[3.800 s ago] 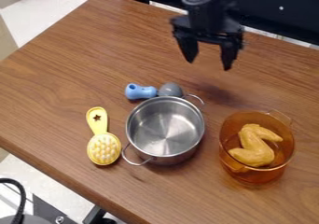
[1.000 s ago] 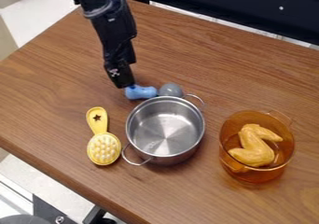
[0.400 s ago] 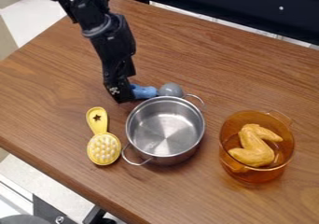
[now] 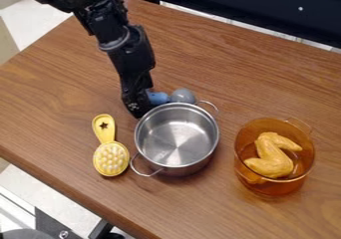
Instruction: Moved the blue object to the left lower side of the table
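Soft, bright light glints in the metal pot [image 4: 176, 139] and casts faint shadows

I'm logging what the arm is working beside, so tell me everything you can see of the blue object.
The blue object lies on the wooden table, just beyond the metal pot. It looks like smooth plastic. Its right end meets a rounded grey piece, perhaps its head; the gripper hides its left end. Whether gripper or pot touches it, I cannot tell.
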